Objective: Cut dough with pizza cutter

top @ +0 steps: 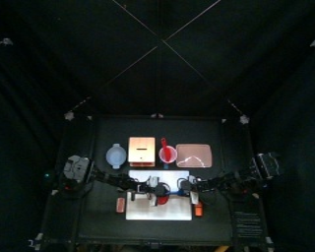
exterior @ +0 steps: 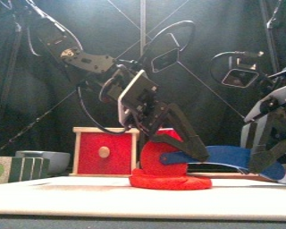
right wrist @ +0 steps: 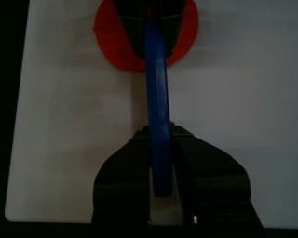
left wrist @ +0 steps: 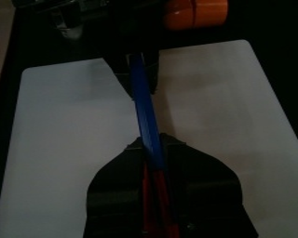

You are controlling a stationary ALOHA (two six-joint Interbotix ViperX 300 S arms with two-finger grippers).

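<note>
Because the right gripper (right wrist: 164,172) is clamped on the blue-handled pizza cutter (right wrist: 158,88), its wheel bears down on the red dough (right wrist: 115,42) lying on the white board (right wrist: 64,121), ready to slice.

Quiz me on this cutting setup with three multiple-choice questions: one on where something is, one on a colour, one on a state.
1. Where does the dough lie?
A. In a red box
B. On the white board
C. On the bare black table

2. What colour is the pizza cutter's handle?
A. Green
B. Yellow
C. Blue

3. How is the right claw?
A. Shut on the pizza cutter's handle
B. Open and empty
C. Shut on the dough

Answers:
1 B: the dough sits flat on the white board, as the right wrist view shows.
2 C: the handle running to the dough is blue.
3 A: the right claw has its jaws closed around the handle's near end.
</note>
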